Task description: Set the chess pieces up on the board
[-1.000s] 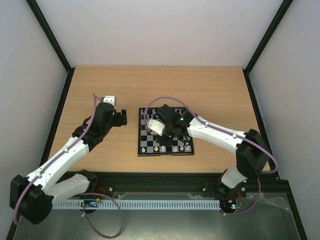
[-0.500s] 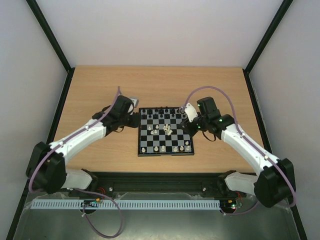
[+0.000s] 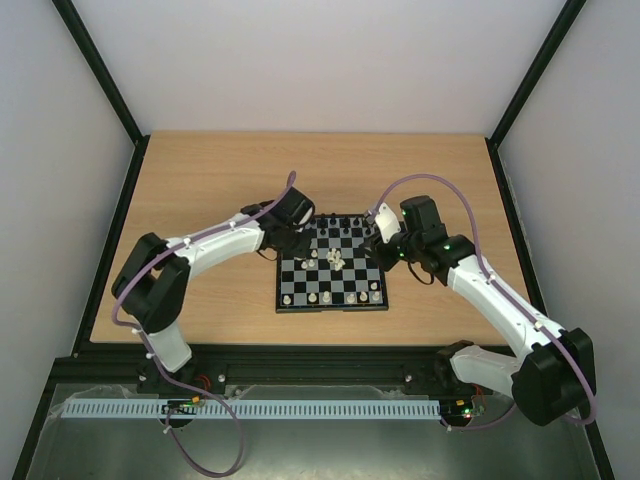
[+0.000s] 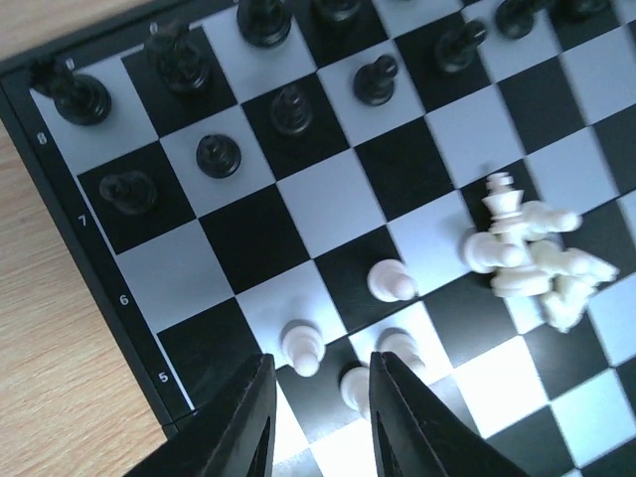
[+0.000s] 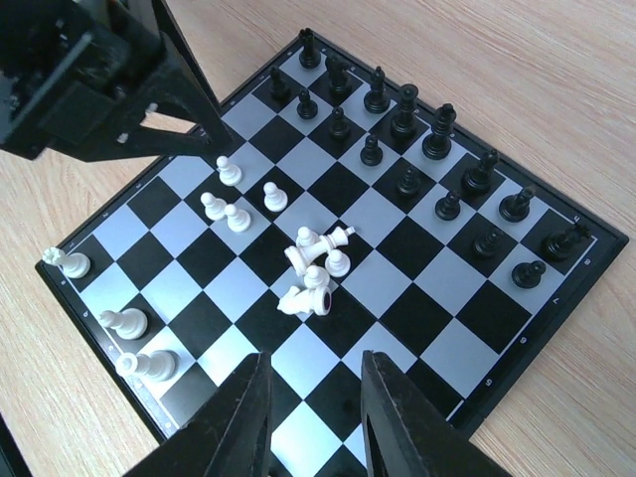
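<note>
From above, the chess pieces are mere specks and their kinds cannot be told. There the left arm's wrist covers the far left corner of the board, and the right arm's wrist overhangs its far right edge. Both pairs of fingers are hidden beneath them. The left wrist view cuts the board off on its right and near sides. In the white heap at mid-board the pieces overlap, so their number is unclear.

The board lies at the middle of the desk, square to its edges. Black men stand upright in two rows along the far side. A few white pieces stand along the near edge. Four white pawns stand in a loose cluster just left of the heap, whose pieces lie toppled and point different ways.

The left fingers hang over the left part of the board, just beside the pawns, and are partly apart. In their own view two pawns show in the gap between the tips. Whether either is touched cannot be told, and nothing is visibly gripped. The right fingers hover over the board's right side, also partly apart, holding nothing, with bare squares showing between them
</note>
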Motion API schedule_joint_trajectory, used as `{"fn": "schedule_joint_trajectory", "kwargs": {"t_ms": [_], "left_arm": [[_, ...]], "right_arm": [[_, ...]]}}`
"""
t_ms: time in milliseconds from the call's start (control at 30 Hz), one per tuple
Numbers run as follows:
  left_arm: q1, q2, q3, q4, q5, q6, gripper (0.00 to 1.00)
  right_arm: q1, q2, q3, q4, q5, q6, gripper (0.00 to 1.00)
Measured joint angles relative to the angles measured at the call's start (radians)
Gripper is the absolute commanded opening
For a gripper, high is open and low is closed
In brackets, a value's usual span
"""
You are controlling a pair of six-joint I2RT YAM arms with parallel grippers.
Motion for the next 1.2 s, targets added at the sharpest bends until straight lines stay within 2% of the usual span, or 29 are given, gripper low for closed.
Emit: {"fn": "schedule_joint_trajectory", "kwargs": {"t_ms": [267, 733, 1000, 1200], "left_arm": [[-0.005, 0.087, 0.028, -0.046, -0.022, -0.011, 0.28], [-0.011, 0.129, 0.032, -0.050, -0.035, -0.013, 0.16], [-0.011, 0.133, 0.032, -0.046, -0.033, -0.008, 0.03], [-0.011, 0.130, 0.034, -0.056, -0.045, -0.008, 0.02]], "right_arm": [[0.000, -0.007, -0.010, 0.003, 0.001, -0.012, 0.28], [0.000, -0.007, -0.011, 0.003, 0.000, -0.022, 0.29], [0.000, -0.007, -0.014, 0.003, 0.001, -0.031, 0.29], [0.000, -0.005, -0.016, 0.003, 0.000, -0.034, 0.29]]}}
